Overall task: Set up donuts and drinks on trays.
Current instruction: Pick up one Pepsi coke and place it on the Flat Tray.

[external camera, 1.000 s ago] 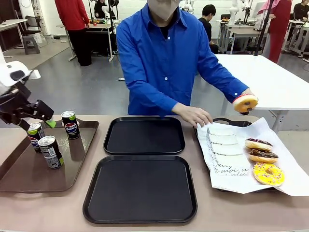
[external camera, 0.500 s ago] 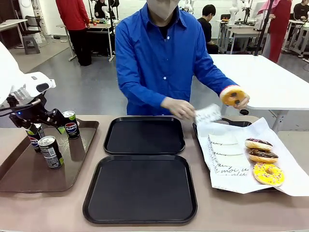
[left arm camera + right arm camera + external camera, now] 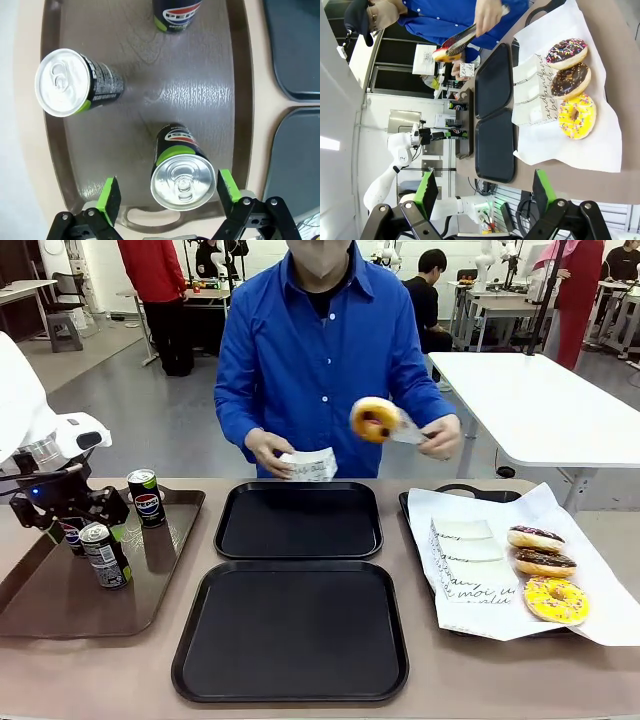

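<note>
change: golden glazed ring donut (image 3: 376, 419) moved from far right to person's chest, white paper sleeve (image 3: 309, 465) now lifted | left gripper (image 3: 167, 190) wide, astride slim black silver-topped can (image 3: 179, 165) on glossy brown tray (image 3: 150, 75) | right gripper (image 3: 484, 192) wide | 2 matte black rounded trays (image 3: 299, 520) mid-table

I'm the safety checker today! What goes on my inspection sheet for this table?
Surface: beige table, carrying four trays.
Job's things: two empty matte black trays; three black soda cans upright on a glossy brown tray; two chocolate-topped donuts and a yellow sprinkled donut on white paper; a glazed ring donut held up by the person in a blue shirt.
Clutter: nothing seen.
Grippers: left gripper open astride one can; right gripper open, empty.
Cables: nothing seen.
Surroundings: white table, other people behind.
</note>
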